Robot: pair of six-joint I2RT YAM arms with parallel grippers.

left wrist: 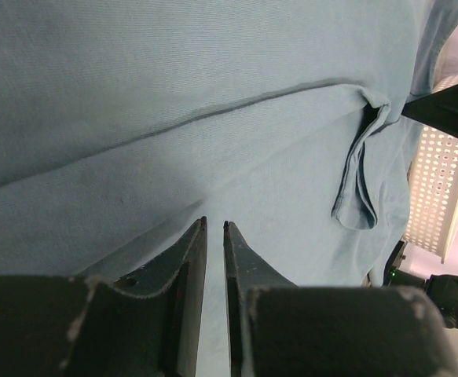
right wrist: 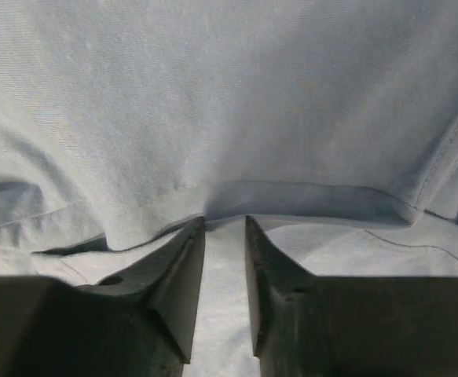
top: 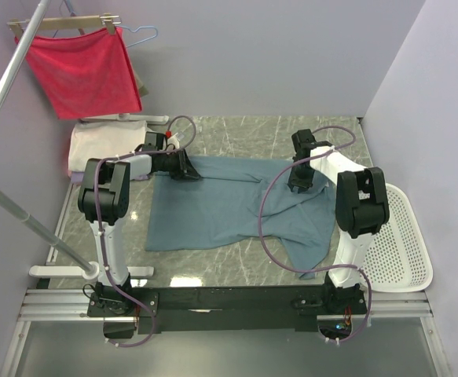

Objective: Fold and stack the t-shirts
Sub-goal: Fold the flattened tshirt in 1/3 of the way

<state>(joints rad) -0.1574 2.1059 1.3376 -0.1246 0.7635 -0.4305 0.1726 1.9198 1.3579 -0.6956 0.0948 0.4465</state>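
One teal-blue t-shirt [top: 213,212] lies spread across the middle of the marble table [top: 236,129], its body mostly flat and its right side rumpled, with a sleeve trailing toward the near edge. At the shirt's far-left corner the left gripper [top: 189,169] rests low on the cloth; its wrist view shows the jaws drawn in to a thin slit, and whether any fabric sits between them cannot be told. At the far-right shoulder the right gripper [top: 299,187] is down on the shirt, jaws narrowly apart with a folded hem lying beneath the tips. A folded cream-white t-shirt [top: 103,145] lies at the far-left corner of the table, apart from the teal one, beneath a red cloth [top: 83,71] on a wooden hanger [top: 64,22]. A white perforated tray [top: 405,228] sits at the table's right edge
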